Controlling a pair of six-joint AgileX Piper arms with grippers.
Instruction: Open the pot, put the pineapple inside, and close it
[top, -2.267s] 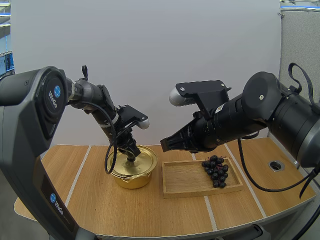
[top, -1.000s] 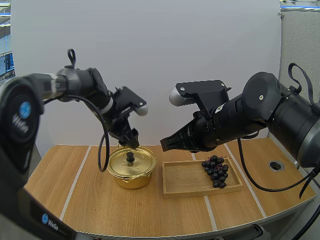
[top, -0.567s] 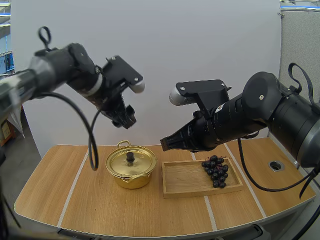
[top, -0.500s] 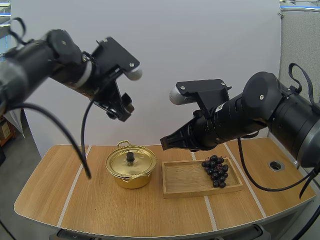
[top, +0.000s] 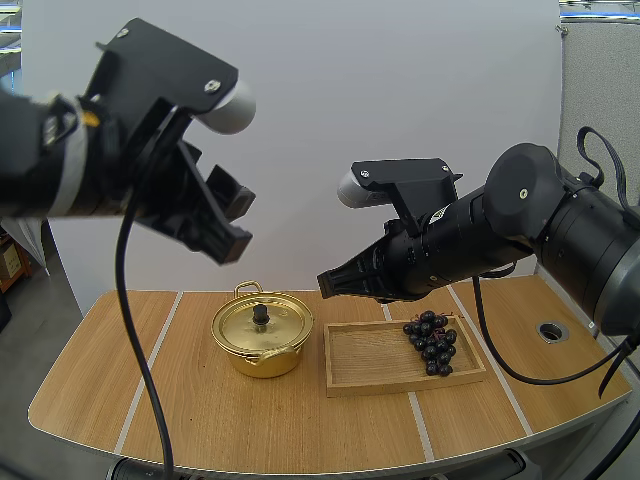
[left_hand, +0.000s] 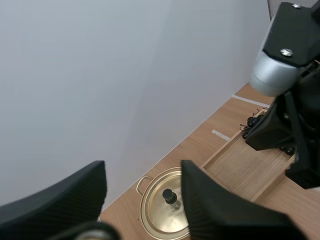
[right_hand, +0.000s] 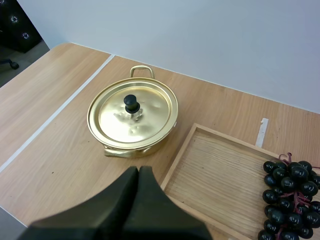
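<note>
Risen clear of the pot (top: 262, 350), my left gripper (top: 232, 222) hangs spread and empty, right gripper (top: 325, 283) clenched near it; lid (top: 283, 322) on, grapes (top: 432, 342) on the tray (top: 400, 384) beside it, so opening seems pending: next, regrasp the knob (top: 260, 312).

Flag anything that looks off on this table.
Nothing is spilled or askew: the lid sits flat on the pot, and the grapes lie in the wooden tray. One oddity: the fruit is grapes, not a pineapple.
</note>
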